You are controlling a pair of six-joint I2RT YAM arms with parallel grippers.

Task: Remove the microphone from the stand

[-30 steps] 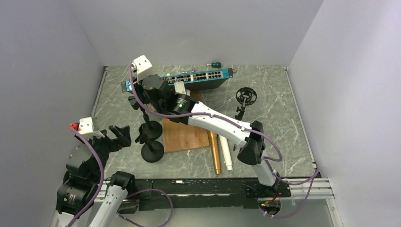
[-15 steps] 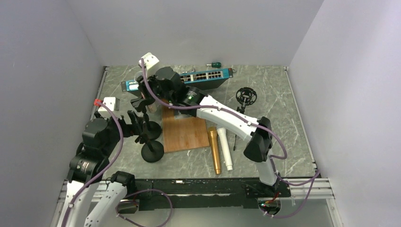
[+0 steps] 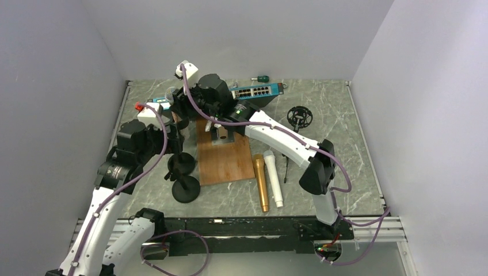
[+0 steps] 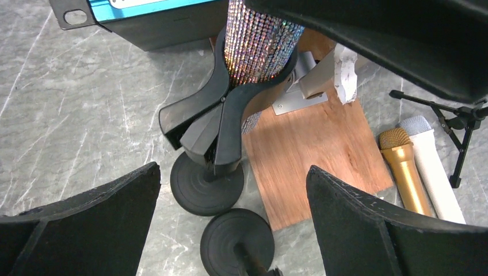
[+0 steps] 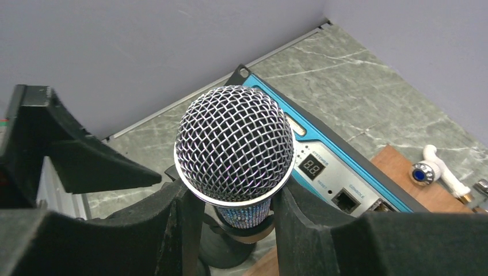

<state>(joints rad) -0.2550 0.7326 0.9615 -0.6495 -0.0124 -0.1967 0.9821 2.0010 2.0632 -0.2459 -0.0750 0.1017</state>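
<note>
The microphone (image 5: 235, 144) has a silver mesh head and a glittering rhinestone body (image 4: 259, 40). It stands upright in the black clip (image 4: 221, 115) of a round-based stand (image 4: 206, 184) at the table's back left. My right gripper (image 5: 233, 198) reaches in from the side, its jaws closed on the body just under the head. In the top view this gripper (image 3: 183, 112) hides most of the microphone. My left gripper (image 4: 233, 169) is wide open and empty. It hovers above the stand's base (image 3: 181, 163), one finger on each side, touching nothing.
A second, empty black stand (image 3: 186, 188) sits right in front of the first. A wooden board (image 3: 227, 161) lies to the right, with a gold microphone (image 3: 262, 181) and a white one (image 3: 274, 178) beside it. A blue network switch (image 3: 256, 92) and a shock mount (image 3: 299, 117) lie behind.
My left arm has moved from the near left corner and swung forward over the stands. My right gripper has barely shifted, staying at the microphone.
</note>
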